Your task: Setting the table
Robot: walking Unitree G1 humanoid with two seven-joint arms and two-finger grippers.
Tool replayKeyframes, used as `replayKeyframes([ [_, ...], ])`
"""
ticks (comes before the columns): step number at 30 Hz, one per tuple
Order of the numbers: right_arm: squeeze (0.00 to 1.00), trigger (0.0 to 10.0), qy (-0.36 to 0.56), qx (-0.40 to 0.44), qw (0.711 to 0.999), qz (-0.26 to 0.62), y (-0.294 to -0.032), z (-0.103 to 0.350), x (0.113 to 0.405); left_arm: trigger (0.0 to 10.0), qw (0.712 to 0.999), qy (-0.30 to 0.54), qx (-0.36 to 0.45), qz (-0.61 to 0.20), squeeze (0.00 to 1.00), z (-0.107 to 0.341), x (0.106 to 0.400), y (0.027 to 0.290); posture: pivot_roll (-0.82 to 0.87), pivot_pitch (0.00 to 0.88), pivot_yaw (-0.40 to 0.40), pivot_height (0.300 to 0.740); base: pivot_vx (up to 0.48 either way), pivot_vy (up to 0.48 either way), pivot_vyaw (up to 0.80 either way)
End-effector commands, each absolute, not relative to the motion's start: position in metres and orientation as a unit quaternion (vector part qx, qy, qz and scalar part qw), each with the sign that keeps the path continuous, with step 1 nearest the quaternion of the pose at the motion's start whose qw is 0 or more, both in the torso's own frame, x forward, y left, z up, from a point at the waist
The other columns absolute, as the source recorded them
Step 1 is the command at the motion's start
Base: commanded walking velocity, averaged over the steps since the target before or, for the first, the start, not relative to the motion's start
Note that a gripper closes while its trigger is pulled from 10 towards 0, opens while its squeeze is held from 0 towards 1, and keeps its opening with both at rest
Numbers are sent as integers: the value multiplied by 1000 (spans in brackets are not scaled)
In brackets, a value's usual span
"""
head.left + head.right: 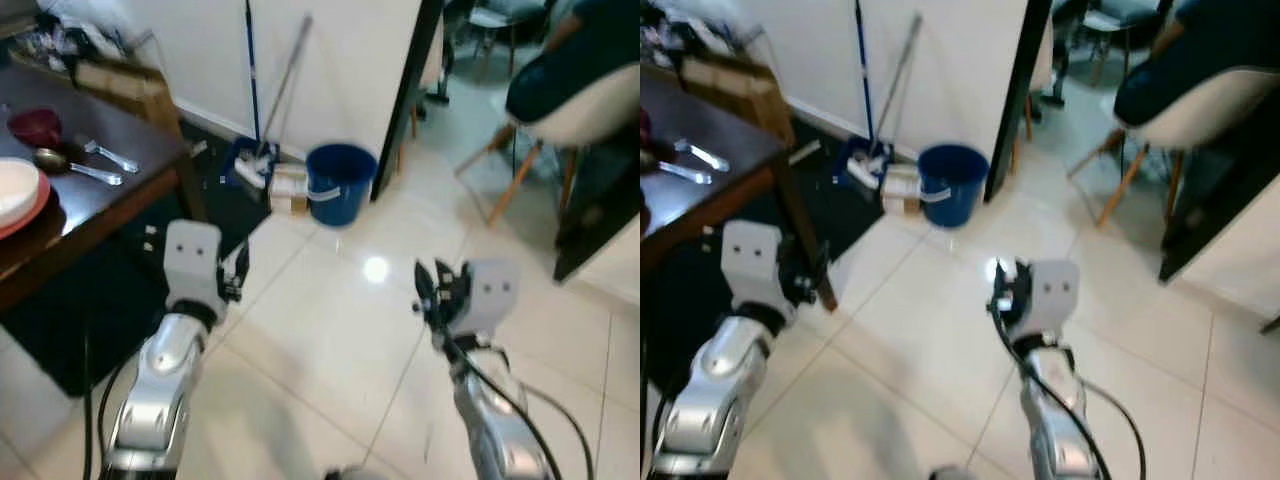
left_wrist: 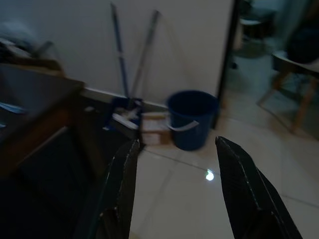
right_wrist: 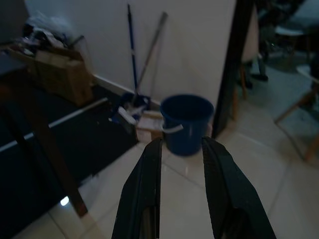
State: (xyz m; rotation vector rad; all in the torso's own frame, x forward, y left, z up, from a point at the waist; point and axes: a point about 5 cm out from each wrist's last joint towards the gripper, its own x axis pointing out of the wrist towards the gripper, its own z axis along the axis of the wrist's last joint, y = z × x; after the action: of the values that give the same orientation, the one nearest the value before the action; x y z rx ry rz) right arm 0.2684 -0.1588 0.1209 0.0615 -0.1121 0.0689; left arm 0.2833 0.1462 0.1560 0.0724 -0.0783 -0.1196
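Cutlery, a shiny metal spoon and fork, lies beside a white plate on a red charger [image 1: 18,193] on the dark wooden bench [image 1: 90,205] at the left eye view's upper left, nearer the left pincer [image 1: 238,272] than the right pincer [image 1: 430,285]. Left wrist view: its fingers [image 2: 119,189] gape wide, empty, with the bench edge at frame left. Right wrist view: the fingers [image 3: 142,194] stand parted, holding nothing, aimed at a blue plastic bucket [image 3: 186,123].
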Motion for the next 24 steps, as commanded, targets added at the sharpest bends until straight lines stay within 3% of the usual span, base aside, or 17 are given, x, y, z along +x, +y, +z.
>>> replayKeyframes([
  [1, 0, 10000, -51, 35, 997, 45, -153, 119, 267, 10000, 997, -29, 40, -54, 0, 151, 281, 151, -104, 0, 10, 740, 412, 0, 463],
  [10, 0, 10000, -50, 37, 997, 46, -153, 119, 267, 10000, 997, -29, 41, -55, 0, 151, 281, 150, -105, 0, 12, 740, 412, 0, 206],
  [14, 0, 10000, -55, 37, 996, 58, -151, 120, 266, 10000, 997, -26, 36, -55, 0, 151, 281, 150, -105, 0, 12, 740, 309, 0, 631],
  [24, 0, 10000, -55, 35, 996, 57, -150, 120, 266, 10000, 997, -32, 30, -57, 0, 153, 280, 149, -103, 0, 11, 740, 0, 0, 788],
])
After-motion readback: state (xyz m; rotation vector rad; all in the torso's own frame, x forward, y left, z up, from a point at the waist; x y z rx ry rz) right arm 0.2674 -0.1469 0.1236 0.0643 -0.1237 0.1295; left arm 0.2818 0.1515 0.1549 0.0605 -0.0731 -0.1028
